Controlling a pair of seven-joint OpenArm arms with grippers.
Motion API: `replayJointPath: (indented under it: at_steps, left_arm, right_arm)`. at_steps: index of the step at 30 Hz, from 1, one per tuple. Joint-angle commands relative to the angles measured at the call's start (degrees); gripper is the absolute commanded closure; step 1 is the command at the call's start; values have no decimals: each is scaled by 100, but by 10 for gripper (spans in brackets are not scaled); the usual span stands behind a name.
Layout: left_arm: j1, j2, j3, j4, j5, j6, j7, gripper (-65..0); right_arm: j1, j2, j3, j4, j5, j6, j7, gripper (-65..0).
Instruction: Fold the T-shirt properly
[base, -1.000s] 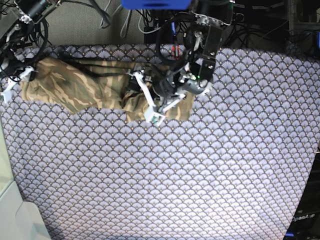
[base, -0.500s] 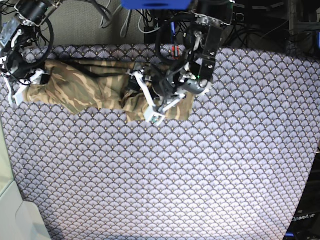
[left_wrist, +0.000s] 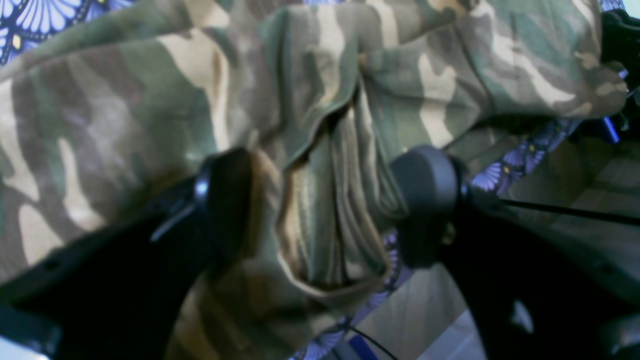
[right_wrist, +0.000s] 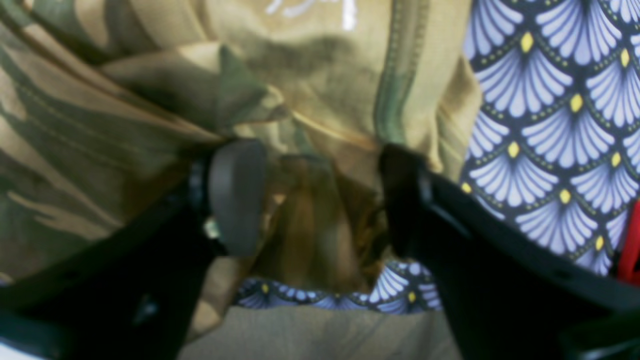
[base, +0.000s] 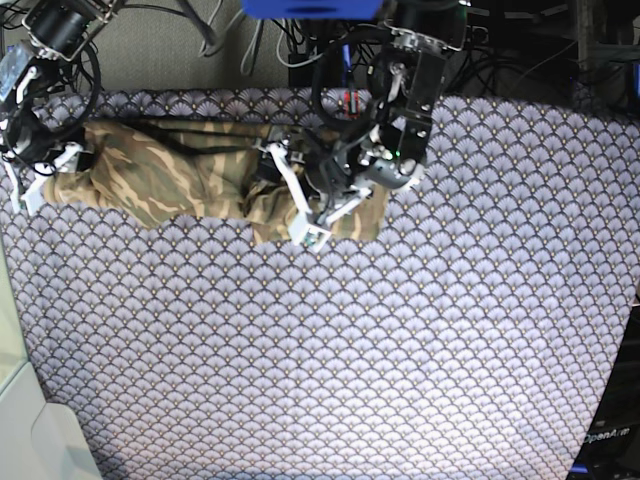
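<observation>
the t-shirt lies bunched in a long, narrow strip along the far edge of the purple scallop-patterned cloth, running from the cloth's left corner toward its middle. it is rumpled and layered rather than flat, so the fold is far from tidy.

the left gripper sits at the shirt's middle-side end with its jaws spread wide, a thick wad of pleated fabric standing between them but not pinched. the right gripper is at the far left end, jaws likewise apart around a gathered hem edge — nothing is clamped there either.

to do this step well, each gripper should probably close on a single clean edge rather than the whole wad — catching several layers would drag the bundle instead of spreading it. both ends want lifting together and drawing apart evenly, keeping the fabric taut so the creases fall out before any fold is laid.
</observation>
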Motion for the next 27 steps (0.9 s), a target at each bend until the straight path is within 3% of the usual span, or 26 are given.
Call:
replayJointPath:
  at_steps: [1,5,21,27]
  left_arm:
    - [-72,45,12,109,-98,-34,-61,-438]
    - [-72,45,12,91,-98,-34,-61,-438]
    - [-98,45,12,91,-98,-34,-61,-438]
    - [-98,45,12,109,-98,-34,-61,-438]
  right_arm:
    - [57,91,25,74,14,17,-35,-431]
    - [66,206,60,83,84,17,-44,-477]
    - [295,364,25,48,216,17,0,-477]
    - [594,452,43,-770,-391,17,132,-477]
